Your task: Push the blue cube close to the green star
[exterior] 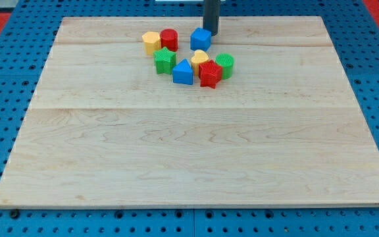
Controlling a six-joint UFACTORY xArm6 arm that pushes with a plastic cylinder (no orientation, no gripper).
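Note:
The blue cube (201,39) sits near the view's top, centre. The green star (164,60) lies a short way down and to its left, apart from it. My tip (212,33) stands just to the cube's upper right, touching or nearly touching its right top corner. The rod rises out of the view's top edge.
A yellow block (151,43) and a red cylinder (169,39) lie left of the cube. A blue triangular block (183,72), a yellow heart (199,59), a red star (210,74) and a green cylinder (224,65) cluster below it. The wooden board (189,164) lies on blue pegboard.

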